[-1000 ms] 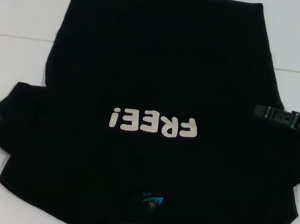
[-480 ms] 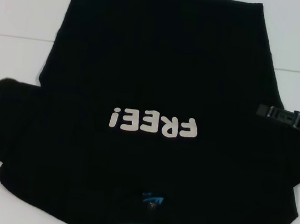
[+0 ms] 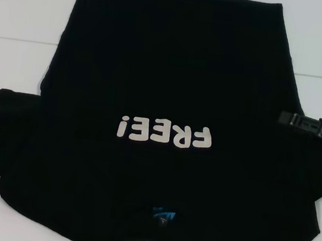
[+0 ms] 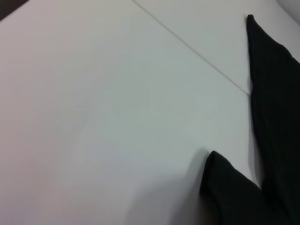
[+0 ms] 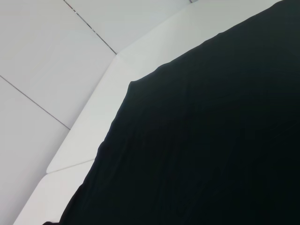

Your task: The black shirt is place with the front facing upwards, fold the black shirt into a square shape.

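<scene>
One sleeve on each side is what I must bring in first, and neither is folded yet: the shirt lies flat on the white table, front up, its "FREE!" lettering near the middle, the blue neck label at the edge nearest me and the hem at the far side. My right gripper sits low at the shirt's right edge, just where the body meets the sleeve, lying across the cloth's border; I cannot tell whether its fingers are apart or closed on the fabric. My left gripper is out of the head view, off beyond the left sleeve; its wrist camera looks over bare table towards the shirt's left edge, and its fingers are closed. To do this step well I judge I should catch only the top layer's edge cleanly at the sleeve seam, lift just enough to clear the table, and carry the sleeve inward in a straight line towards the lettering so the fold edge runs parallel to the shirt's side. Both sides should come in by the same amount, or the final shape will come out skewed rather than square. Dragging low risks bunching the cloth.
</scene>
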